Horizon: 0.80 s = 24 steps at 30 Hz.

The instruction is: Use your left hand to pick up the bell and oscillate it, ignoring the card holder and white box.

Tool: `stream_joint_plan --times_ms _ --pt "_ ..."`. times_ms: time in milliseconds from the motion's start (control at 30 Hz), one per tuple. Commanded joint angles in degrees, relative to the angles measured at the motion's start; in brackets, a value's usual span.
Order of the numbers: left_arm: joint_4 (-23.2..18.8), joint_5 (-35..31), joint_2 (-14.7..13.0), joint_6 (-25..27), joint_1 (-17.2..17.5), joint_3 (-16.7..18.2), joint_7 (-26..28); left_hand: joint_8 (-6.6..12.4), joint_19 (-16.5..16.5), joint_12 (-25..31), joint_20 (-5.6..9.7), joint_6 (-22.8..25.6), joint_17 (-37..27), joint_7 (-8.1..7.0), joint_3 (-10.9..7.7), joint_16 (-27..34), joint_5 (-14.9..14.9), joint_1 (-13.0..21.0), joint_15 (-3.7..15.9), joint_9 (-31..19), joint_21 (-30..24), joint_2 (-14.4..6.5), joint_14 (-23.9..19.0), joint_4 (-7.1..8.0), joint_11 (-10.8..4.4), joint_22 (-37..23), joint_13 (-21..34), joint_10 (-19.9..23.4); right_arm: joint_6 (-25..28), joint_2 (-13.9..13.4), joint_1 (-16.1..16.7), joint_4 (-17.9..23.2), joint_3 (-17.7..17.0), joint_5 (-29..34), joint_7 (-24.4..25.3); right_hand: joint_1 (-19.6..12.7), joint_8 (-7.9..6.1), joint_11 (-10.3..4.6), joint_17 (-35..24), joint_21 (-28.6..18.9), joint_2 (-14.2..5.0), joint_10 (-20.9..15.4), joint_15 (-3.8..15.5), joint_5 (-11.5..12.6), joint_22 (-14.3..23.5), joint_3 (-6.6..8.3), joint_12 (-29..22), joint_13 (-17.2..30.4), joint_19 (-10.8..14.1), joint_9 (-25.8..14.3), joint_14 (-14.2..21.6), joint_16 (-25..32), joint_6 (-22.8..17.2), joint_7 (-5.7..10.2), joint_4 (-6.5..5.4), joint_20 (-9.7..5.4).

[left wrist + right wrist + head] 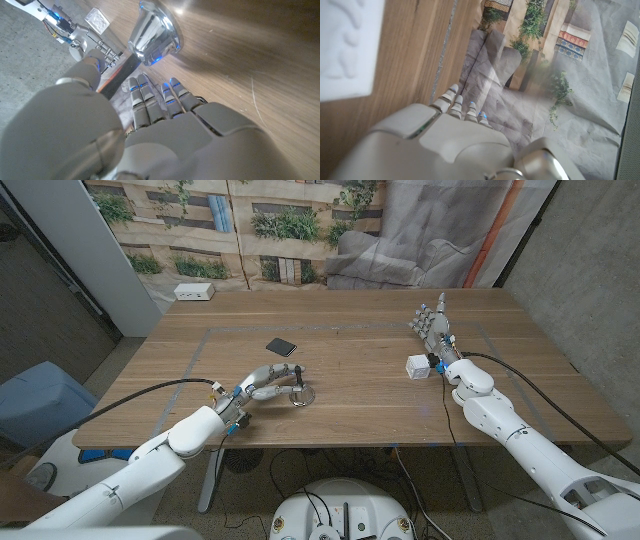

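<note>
Wooden tabletop (350, 405) under a printed backdrop of buildings and greenery, grey drapes at the back. Near the front edge, left of centre: shiny metal bell (300, 392), standing upright on its flared mouth, dark handle on top. Left robot hand (268, 383) right at it, fingers stretched toward the bell's handle; from the head camera, cannot tell whether they clasp it or merely touch. Left wrist camera closer in: polished bell (154, 31) sitting just past the fingertips (143, 82), fingers straight and side by side, nothing plainly gripped, bell apart from them there. Black card holder (282, 346) lying flat farther back, well apart from the bell. Small white box (418, 366) out on the right side, just beside the right robot hand (432, 330), which is held level, pointing forward, fingers extended and apart, holding nothing. Right wrist camera: same white box (347, 45) large and blurred beside the hand (445, 140), embossed face showing, a detail lost from overhead. Another white box (194, 292) at the far left corner.
</note>
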State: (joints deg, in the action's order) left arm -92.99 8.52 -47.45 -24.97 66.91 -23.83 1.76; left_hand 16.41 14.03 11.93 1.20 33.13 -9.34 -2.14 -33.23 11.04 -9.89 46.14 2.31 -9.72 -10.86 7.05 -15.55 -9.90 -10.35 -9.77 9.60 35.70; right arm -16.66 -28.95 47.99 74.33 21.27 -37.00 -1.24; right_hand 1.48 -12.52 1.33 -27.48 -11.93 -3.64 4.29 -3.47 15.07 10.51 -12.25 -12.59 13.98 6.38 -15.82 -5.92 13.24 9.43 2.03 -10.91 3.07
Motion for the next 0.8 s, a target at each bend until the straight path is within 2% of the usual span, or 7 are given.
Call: stream_joint_plan --times_ms 33,400,533,633,800 --pt "-0.4 -1.0 1.3 0.9 0.2 -0.3 2.7 0.15 1.1 0.6 0.09 2.2 -0.1 0.11 0.85 0.3 0.1 1.1 5.93 -0.3 -0.6 -0.2 -1.8 0.03 -0.18 -0.1 0.2 2.4 -0.1 0.0 0.0 -0.1 0.0 0.1 0.0 -0.2 -0.31 0.02 -0.2 -0.4 -5.56 0.6 -0.25 0.2 0.2 -0.31 -0.2 0.3 0.3 -0.2 -0.4 0.2 0.5 -0.04 0.07 0.05" --pt "-0.8 -2.6 2.2 1.3 0.8 0.1 6.0 -0.26 3.3 0.4 0.30 7.0 -0.1 0.32 2.14 0.3 0.1 3.0 7.03 -0.4 -0.9 -1.5 -5.3 0.09 -0.06 -0.2 0.1 7.4 0.0 0.0 0.0 0.0 0.0 -0.1 -0.2 -0.2 -0.33 0.03 -0.2 -0.4 -5.55 0.6 -0.21 0.2 0.2 -0.32 -0.2 0.3 0.3 -0.2 -0.4 0.2 0.4 -0.02 0.07 0.06" --pt "-0.8 -3.1 2.8 1.4 1.2 0.4 7.6 -0.64 4.8 0.5 0.24 10.0 -0.1 1.30 2.92 0.5 0.1 3.7 6.83 -0.3 -1.1 -2.7 -7.5 0.36 -0.27 -0.2 0.2 11.2 0.0 0.0 0.0 0.1 0.0 0.0 0.1 -0.2 -0.32 0.06 -0.2 -0.4 -5.55 0.6 -0.26 0.2 0.2 -0.32 -0.3 0.3 0.3 -0.2 -0.4 0.2 0.4 -0.06 0.07 0.02" --pt "-0.8 -3.2 3.0 1.1 1.3 0.5 8.0 -0.80 5.6 0.7 0.30 12.1 -0.1 1.05 3.34 0.5 0.1 3.9 7.14 -0.3 -1.2 -3.4 -8.6 0.43 -0.29 -0.3 0.2 13.6 0.0 0.0 0.0 0.1 0.0 0.0 0.1 -0.2 -0.33 0.10 -0.2 -0.4 -5.56 0.5 -0.23 0.2 0.2 -0.31 -0.3 0.3 0.3 -0.2 -0.4 0.2 0.4 -0.03 0.07 0.02" --pt "-0.9 -3.3 3.0 1.4 1.4 0.5 8.2 -0.99 6.1 0.5 0.23 13.4 -0.1 1.29 3.59 0.5 0.1 4.2 7.30 -0.2 -1.3 -4.0 -9.3 0.46 -0.56 -0.3 0.2 14.7 0.0 0.0 0.0 0.0 0.0 0.1 0.1 -0.2 -0.32 0.14 -0.2 -0.4 -5.56 0.6 -0.31 0.2 0.2 -0.31 -0.2 0.3 0.3 -0.2 -0.4 0.2 0.4 -0.06 0.07 0.02"
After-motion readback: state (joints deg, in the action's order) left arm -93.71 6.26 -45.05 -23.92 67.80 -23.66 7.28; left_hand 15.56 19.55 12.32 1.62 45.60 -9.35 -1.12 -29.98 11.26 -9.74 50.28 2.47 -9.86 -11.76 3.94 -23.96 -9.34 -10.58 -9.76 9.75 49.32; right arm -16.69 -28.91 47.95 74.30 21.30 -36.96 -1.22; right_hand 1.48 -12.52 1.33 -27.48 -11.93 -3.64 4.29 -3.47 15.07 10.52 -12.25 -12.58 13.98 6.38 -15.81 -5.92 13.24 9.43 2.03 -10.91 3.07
